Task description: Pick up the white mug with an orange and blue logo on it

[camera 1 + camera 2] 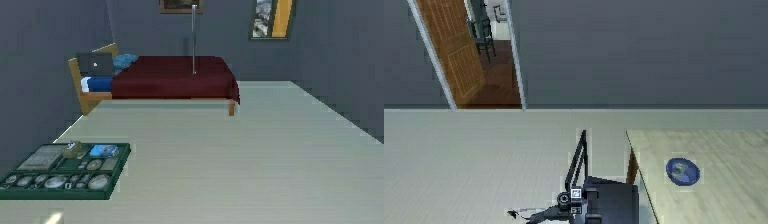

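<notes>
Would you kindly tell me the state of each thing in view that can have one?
Door: open.
Bed: made, dark red cover spread flat.
Laptop: open, on the bed.
Hand: holds nothing; bare floor behind it.
Blue disc: lying flat on the table.

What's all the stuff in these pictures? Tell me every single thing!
bed: one, dark red cover, wooden frame, by the far wall
pillow: one, blue, at the bed's head
pole: one, thin, grey, on the bed
framed picture: one, dark, high on the wall
orange-framed panel: one, on the far wall
tray: one, green, on the floor, holding small grey things
door: one, brown wood, standing open
table: one, pale wood, arm side view's right
round thing: one, blue, on the table
arm: one, dark, bottom edge
claw: one, dark, low over bare floor
</notes>
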Controlling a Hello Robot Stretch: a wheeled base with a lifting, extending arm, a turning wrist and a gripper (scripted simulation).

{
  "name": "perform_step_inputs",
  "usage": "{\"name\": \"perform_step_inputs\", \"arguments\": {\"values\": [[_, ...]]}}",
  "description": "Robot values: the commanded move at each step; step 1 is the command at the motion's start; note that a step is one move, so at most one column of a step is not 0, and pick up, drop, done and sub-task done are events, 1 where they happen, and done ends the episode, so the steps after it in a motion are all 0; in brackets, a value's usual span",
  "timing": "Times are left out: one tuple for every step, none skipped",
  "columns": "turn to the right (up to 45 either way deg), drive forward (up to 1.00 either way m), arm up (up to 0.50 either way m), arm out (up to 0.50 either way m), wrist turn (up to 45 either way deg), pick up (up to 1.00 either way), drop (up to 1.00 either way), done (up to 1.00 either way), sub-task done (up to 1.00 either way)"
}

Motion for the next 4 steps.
{"name": "perform_step_inputs", "arguments": {"values": [[0.0,0.0,0.0,0.0,45.0,0.0,0.0,0.0,0.0],[0.0,0.0,0.0,0.0,45.0,0.0,0.0,0.0,0.0],[0.0,0.0,0.0,0.0,24.0,0.0,0.0,0.0,0.0],[0.0,0.0,-0.3,0.0,0.0,0.0,0.0,0.0,0.0]]}}
